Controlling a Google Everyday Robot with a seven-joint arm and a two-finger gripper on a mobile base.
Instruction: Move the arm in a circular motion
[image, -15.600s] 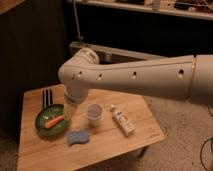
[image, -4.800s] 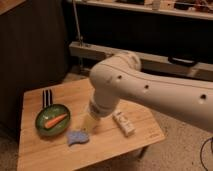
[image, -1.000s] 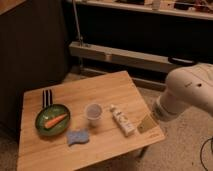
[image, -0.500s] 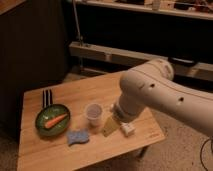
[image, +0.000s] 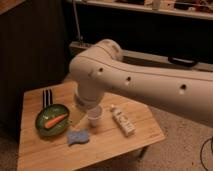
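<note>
Camera view shows the arm (image: 145, 82) sweeping high over the wooden table (image: 110, 145), its gripper (image: 80, 116) hanging beside the small cup (image: 94, 116), carrying nothing that shows, probably because the circling task needs no grasp.

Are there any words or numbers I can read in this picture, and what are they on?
None can be read.
The white packet on the wooden table has marks, too blurred to read.
The arm shows only dark holes, no words.
The gripper hangs beside the paper cup, near the green bowl; no label shows.
</note>
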